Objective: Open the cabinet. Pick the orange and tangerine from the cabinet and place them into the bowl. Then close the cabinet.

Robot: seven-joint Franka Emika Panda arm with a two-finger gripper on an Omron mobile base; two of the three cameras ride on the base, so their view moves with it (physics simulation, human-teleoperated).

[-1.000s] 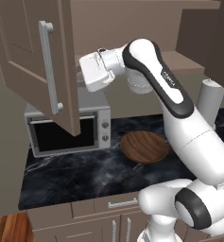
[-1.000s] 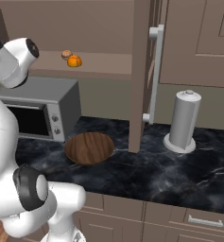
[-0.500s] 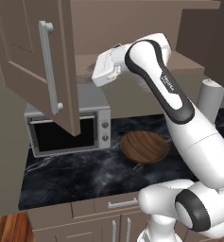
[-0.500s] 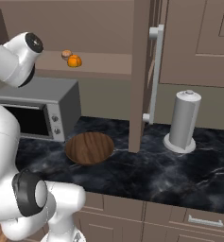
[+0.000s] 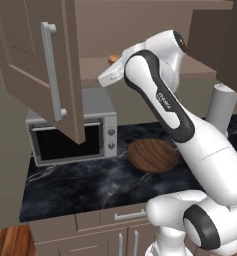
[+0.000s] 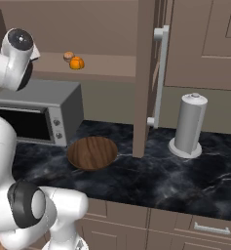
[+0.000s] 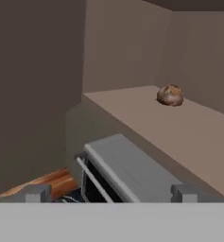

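Note:
The cabinet stands open, its left door swung toward me and its right door seen edge-on. On its shelf lie two round fruits side by side: a bright orange one and a duller brownish one. I cannot tell which is the orange and which the tangerine. The hand view shows the brownish fruit well ahead on the shelf. My gripper is open and empty, raised to shelf height at the shelf's left front edge. The wooden bowl sits empty on the counter.
A microwave stands under the open left door, directly below my hand. A grey upright cylinder stands on the dark marble counter right of the right door. Low drawers run along the counter front.
The arm has moved forward, carrying the hand from just in front of the shelf inward toward the fruits. The gripper stayed open; fruits, bowl and doors have not moved.

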